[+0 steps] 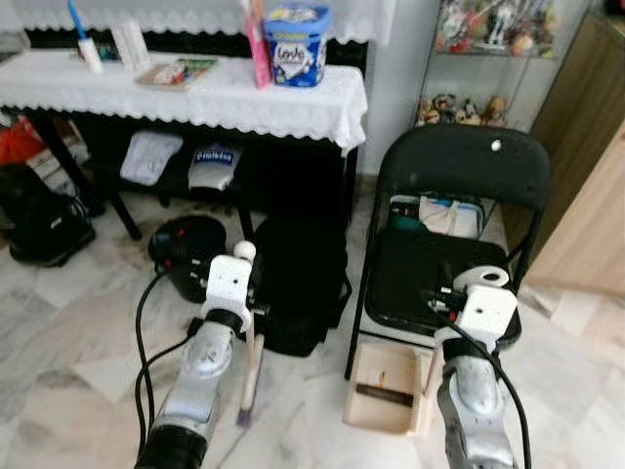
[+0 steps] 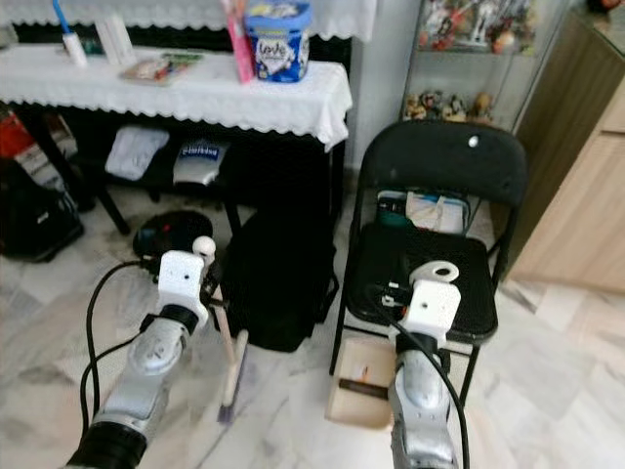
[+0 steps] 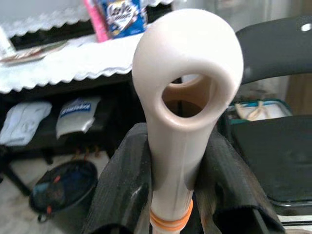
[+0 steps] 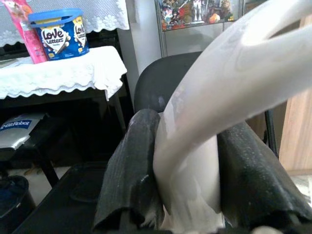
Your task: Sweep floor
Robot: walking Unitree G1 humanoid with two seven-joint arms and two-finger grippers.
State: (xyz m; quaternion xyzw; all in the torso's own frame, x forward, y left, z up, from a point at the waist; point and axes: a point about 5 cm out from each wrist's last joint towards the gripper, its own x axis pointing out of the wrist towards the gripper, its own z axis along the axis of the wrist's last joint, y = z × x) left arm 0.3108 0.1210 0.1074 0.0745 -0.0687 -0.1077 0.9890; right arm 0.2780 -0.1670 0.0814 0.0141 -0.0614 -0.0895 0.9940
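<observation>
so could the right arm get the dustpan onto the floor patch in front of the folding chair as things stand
Probably yes. The right tool is shut on the dustpan handle, and the dustpan already sits low on the bare marble floor beside the folding chair legs, with nothing blocking it.

Silver jointed left arm (image 1: pixel 200 366) and right arm (image 1: pixel 471 396), white boxy wrist housings, looping black cables, black textured fingers (image 3: pixel 117 195).

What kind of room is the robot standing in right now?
Probably a lived-in home room: a lace-covered table with a snack tub, a glass cabinet of figurines, a black folding chair and a marble floor.
</observation>
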